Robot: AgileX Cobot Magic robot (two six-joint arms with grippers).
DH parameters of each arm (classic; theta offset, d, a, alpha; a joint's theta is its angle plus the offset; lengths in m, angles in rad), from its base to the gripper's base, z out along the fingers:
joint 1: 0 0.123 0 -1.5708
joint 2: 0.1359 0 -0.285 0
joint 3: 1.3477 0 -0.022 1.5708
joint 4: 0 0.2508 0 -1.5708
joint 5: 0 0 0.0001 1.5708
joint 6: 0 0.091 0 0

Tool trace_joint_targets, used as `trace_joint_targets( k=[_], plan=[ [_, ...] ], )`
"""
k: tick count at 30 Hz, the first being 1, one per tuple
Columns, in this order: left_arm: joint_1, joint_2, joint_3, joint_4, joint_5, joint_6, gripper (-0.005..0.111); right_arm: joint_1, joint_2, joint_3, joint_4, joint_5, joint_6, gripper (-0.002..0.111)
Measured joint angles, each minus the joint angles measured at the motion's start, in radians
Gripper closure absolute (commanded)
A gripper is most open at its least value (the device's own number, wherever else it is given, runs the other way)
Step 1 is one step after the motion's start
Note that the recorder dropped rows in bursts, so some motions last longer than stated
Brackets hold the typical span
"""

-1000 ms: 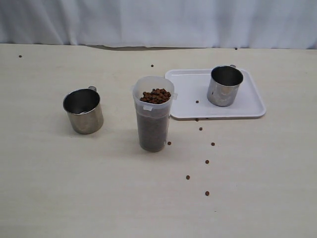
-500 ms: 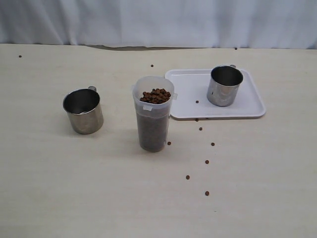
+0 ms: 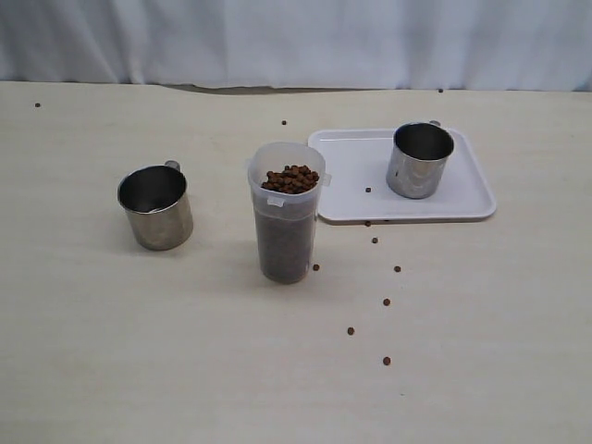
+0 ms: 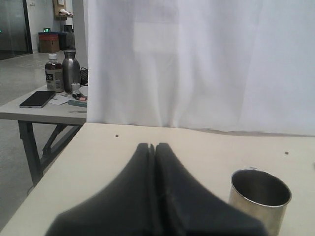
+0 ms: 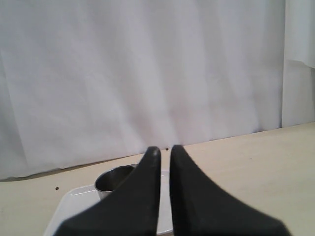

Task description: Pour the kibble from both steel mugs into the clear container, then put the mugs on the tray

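Left end effector [image 4: 153, 147]: fingers pressed together, empty. Right end effector [image 5: 165, 150]: closed to a slit, empty.

First steel mug [image 3: 155, 206] stands upright toward the bench's [image 3: 139, 370] left edge, off the tray [image 3: 462, 199]. Second steel mug [image 3: 420, 160] stands upright on the tray, near the far edge.

Clear container [image 3: 286, 231] is mid-bench, just beside the tray's near left corner, with kibble [image 3: 291, 178] close to its rim. Stray pellets [image 3: 387, 302] lie before the tray.

White curtain [image 3: 296, 42] runs along the far edge. Bottle [image 4: 53, 73] on side table [image 4: 44, 110]; label too small to read.

Clear container [image 3: 286, 231] of kibble [image 3: 292, 178] centre; left mug [image 3: 155, 206] on the table [image 3: 185, 351], right mug [image 3: 420, 160] on the tray [image 3: 351, 176] behind.
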Motion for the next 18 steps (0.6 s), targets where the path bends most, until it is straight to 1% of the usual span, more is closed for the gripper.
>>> trace_joint_targets(
  k=[13, 16, 18],
  plan=[
    [0.0, 0.0, 0.0, 0.002, 0.0, 0.003, 0.107, 0.0, 0.0, 0.0, 0.0, 0.0, 0.0, 0.103],
    [0.0, 0.0, 0.0, 0.035, -0.042, 0.019, 0.107, 0.0, 0.0, 0.0, 0.0, 0.0, 0.0, 0.103],
    [0.0, 0.0, 0.0, 0.042, -0.103, 0.019, 0.107, 0.0, 0.0, 0.0, 0.0, 0.0, 0.0, 0.103]
  ],
)
